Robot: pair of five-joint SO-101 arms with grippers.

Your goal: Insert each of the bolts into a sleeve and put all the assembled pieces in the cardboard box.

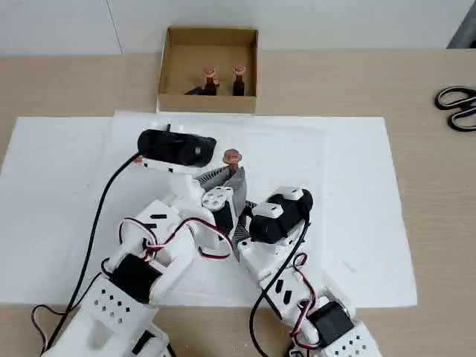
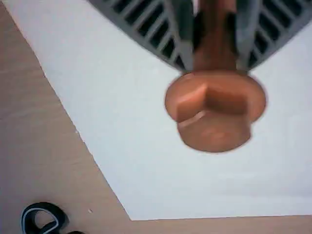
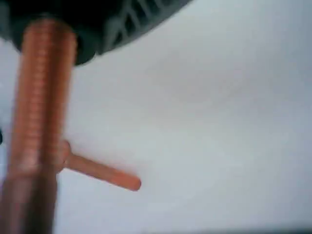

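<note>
Bolt (image 2: 214,109) — copper-coloured, rigid, probably light. Ridged thread good for purchase; smooth flanged head likelier to slip. Best taken on the shank just under the head, thread end left free for a sleeve. No real risk of crushing under a firm pinch.

Left gripper (image 2: 214,46): fingers (image 2: 181,34) closed down to the width of the shank, pinching it on either side just behind the head. Bolt held over the white sheet (image 2: 122,146), mid-table between the two arms, head toward the cardboard box (image 1: 170,71).

Right gripper (image 1: 239,224): close against the bolt's far end. Dark mass (image 3: 48,9) around the thread there — possibly a sleeve, not certain. Grip state not determinable.

Two finished pieces (image 1: 210,80) already upright in the box. Scissors (image 1: 457,104) well apart, at the table edge.
</note>
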